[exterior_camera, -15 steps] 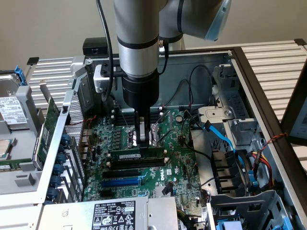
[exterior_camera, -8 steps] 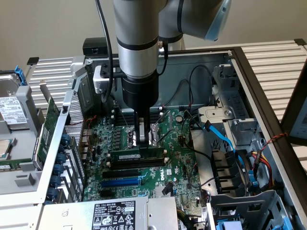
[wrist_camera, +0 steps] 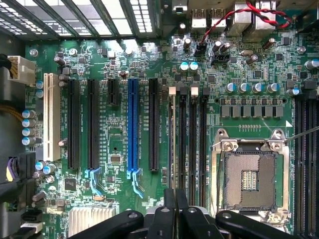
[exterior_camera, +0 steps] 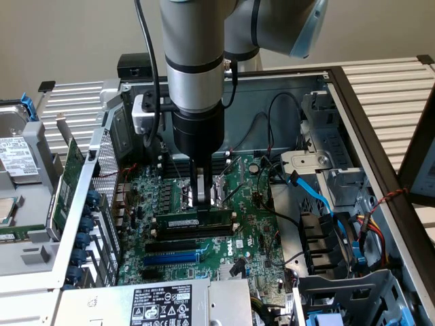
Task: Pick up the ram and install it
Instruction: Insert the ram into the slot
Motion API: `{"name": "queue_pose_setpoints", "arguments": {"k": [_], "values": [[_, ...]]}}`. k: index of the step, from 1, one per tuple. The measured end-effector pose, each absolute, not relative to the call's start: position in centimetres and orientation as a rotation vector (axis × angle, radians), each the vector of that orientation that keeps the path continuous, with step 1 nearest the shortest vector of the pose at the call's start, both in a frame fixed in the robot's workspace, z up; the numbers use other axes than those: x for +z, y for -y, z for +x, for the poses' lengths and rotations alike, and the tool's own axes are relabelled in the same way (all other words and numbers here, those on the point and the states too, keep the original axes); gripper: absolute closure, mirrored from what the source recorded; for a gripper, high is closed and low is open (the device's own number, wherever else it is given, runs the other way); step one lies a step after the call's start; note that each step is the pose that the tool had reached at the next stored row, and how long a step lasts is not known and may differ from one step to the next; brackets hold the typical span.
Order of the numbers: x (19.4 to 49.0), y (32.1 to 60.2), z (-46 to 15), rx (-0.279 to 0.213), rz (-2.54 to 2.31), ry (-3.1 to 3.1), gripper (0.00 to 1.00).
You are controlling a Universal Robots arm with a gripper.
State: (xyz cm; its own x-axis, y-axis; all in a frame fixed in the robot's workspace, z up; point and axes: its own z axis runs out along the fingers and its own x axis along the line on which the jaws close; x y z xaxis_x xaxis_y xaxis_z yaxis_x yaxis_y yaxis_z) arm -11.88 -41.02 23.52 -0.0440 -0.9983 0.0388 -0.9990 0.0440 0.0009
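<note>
The ram (exterior_camera: pixel 178 222) is a thin green stick with a white label. It stands upright on its long edge at the memory slot nearest the black expansion slots on the motherboard (exterior_camera: pixel 251 224). My gripper (exterior_camera: pixel 202 204) comes straight down onto its top edge, slightly toward the exterior view's right of its middle. In the wrist view the ram (wrist_camera: pixel 172 139) appears edge-on as a pale line running into the gap between my gripper's (wrist_camera: pixel 175 206) fingers. The black fingers (wrist_camera: pixel 164 219) are pressed close together, shut on the ram.
Three empty memory slots (wrist_camera: pixel 192 144) lie beside the ram, then the open CPU socket (wrist_camera: pixel 249 174). Black slots and a blue expansion slot (wrist_camera: pixel 132 124) lie on the other side. Blue cables (exterior_camera: pixel 314 193) and drive bays fill the exterior view's right; a green expansion card (exterior_camera: pixel 68 180) leans at the left.
</note>
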Motion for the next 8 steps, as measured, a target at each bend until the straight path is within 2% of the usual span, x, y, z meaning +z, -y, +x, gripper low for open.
{"name": "queue_pose_setpoints", "arguments": {"k": [8], "values": [[23.36, 40.98, -11.91, 0.041, 2.152, 2.249, 0.88]]}}
